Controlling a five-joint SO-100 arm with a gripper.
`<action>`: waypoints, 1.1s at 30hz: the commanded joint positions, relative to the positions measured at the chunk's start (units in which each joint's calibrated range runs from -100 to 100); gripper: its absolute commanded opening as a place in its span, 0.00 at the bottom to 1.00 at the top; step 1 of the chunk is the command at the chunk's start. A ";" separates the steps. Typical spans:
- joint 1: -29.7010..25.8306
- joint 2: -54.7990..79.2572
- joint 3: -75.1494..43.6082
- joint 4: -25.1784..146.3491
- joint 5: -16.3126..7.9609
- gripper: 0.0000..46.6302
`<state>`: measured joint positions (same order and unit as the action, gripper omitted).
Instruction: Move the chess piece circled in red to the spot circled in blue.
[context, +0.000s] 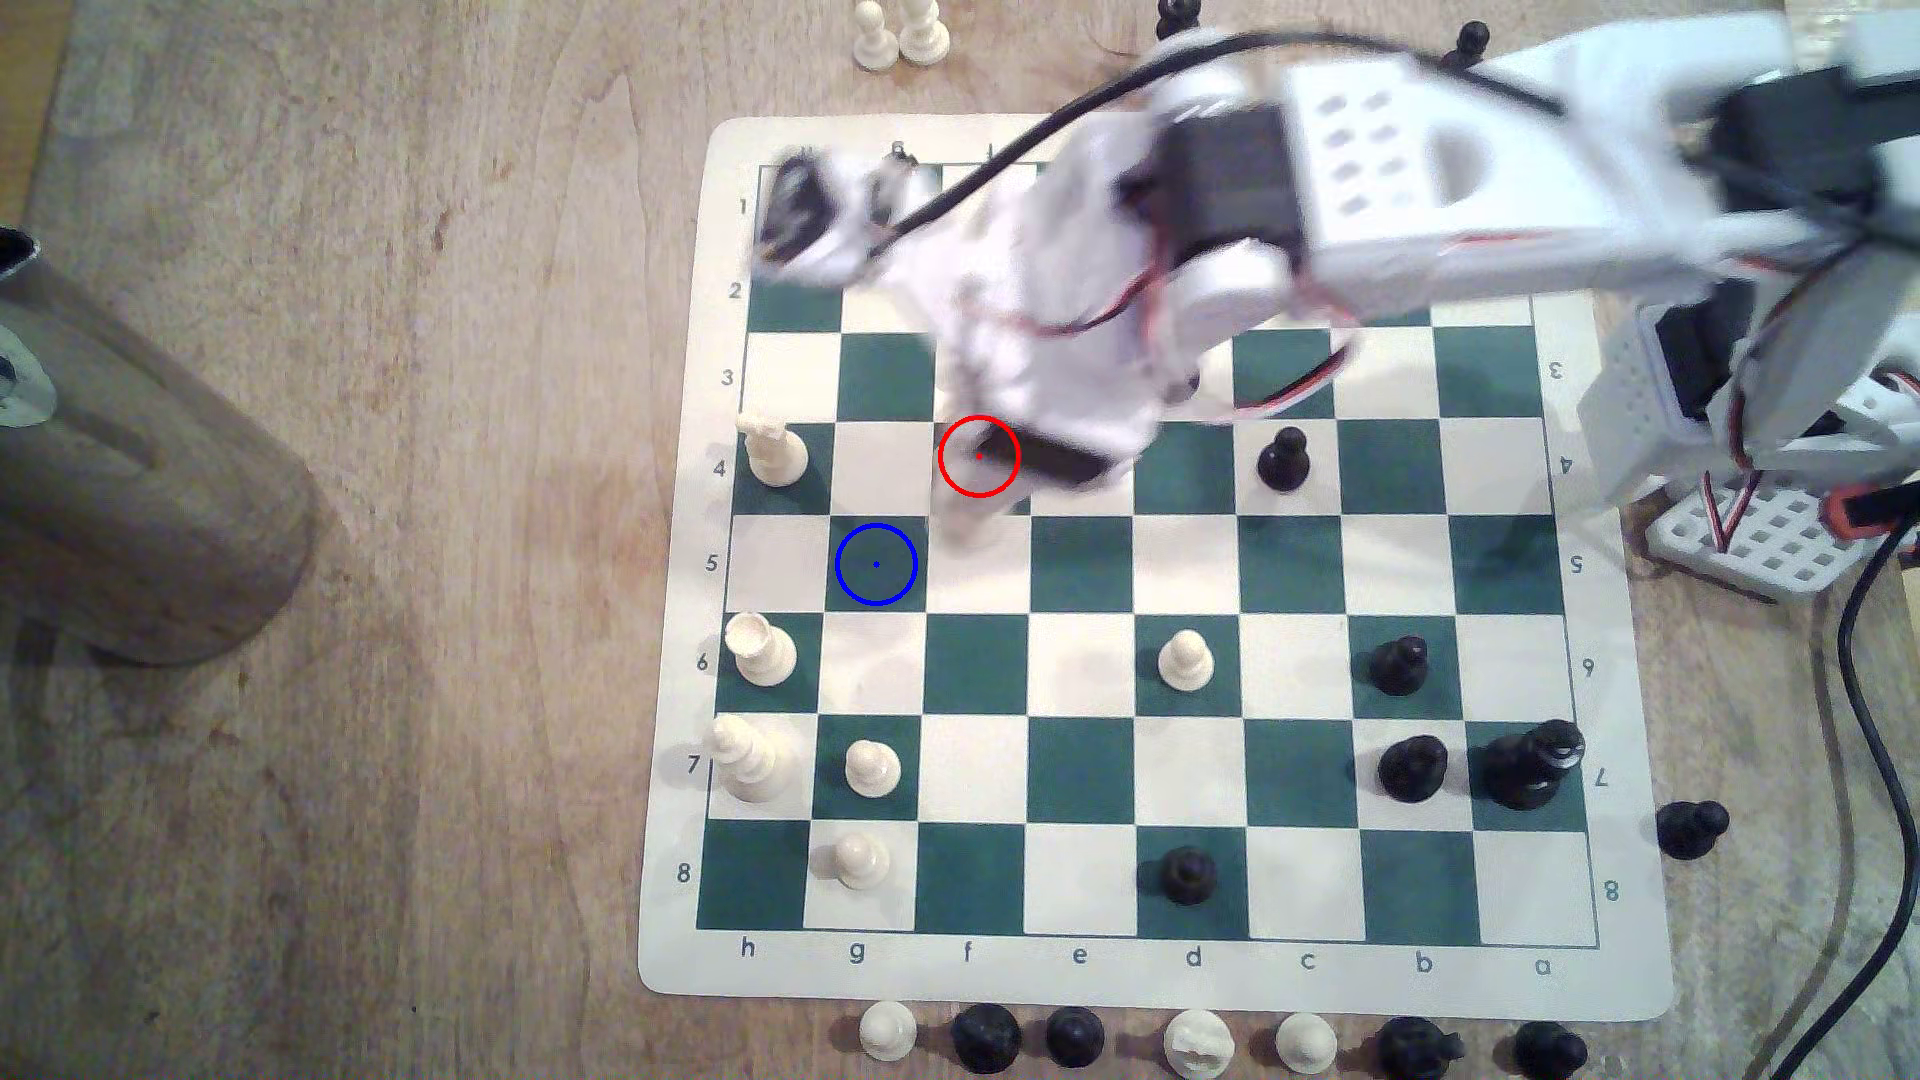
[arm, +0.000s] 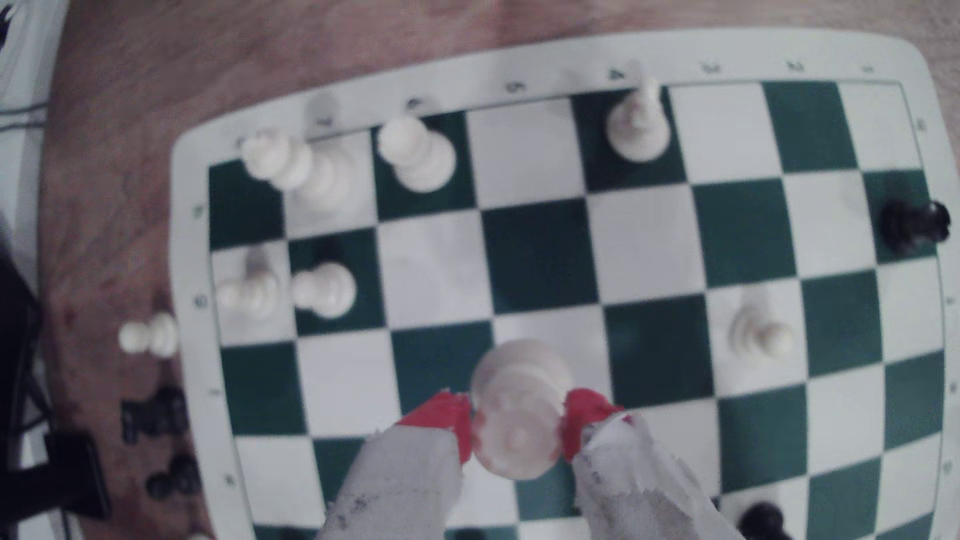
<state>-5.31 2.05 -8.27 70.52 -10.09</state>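
Exterior view, arm: the white arm reaches in from the exterior view's right, motion-blurred, with its gripper (context: 977, 488) low over the middle rows of the chessboard (context: 675, 582).
Exterior view, piece: the chess piece circled in red (context: 966, 519) shows as a pale blur under the arm's end, just below the red ring (context: 979, 456); it is lifted clear of the board.
Exterior view, target: the spot circled in blue (context: 876, 564) is a bare dark green square, one square down and one toward the exterior view's left from the ringed square, so diagonally adjacent.
Exterior view, neighbours: a cream knight (context: 773, 453) and a cream cup-topped piece (context: 762, 649) stand in the edge column, each diagonal to the target; a black pawn (context: 1284, 459) stands well apart.
Wrist view, grip: two red-tipped fingers (arm: 441, 420) press on opposite sides of the piece's crown (arm: 517, 436); the gripper (arm: 517, 428) is clamped on it.
Wrist view, axis: the piece's long axis runs roughly upright, crown toward the camera, base (arm: 522, 366) below.
Wrist view, height: the base is clear of the board.
Governing relation: the target lies one diagonal step from the held piece, so the carry is likely short, toward the exterior view's lower left.
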 joint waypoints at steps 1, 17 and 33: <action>-0.20 4.74 -11.49 -1.07 -0.49 0.04; 0.42 14.50 -13.49 -9.50 -0.54 0.04; 1.91 17.13 -11.13 -13.35 -0.10 0.05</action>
<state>-4.20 21.32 -16.13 58.73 -10.43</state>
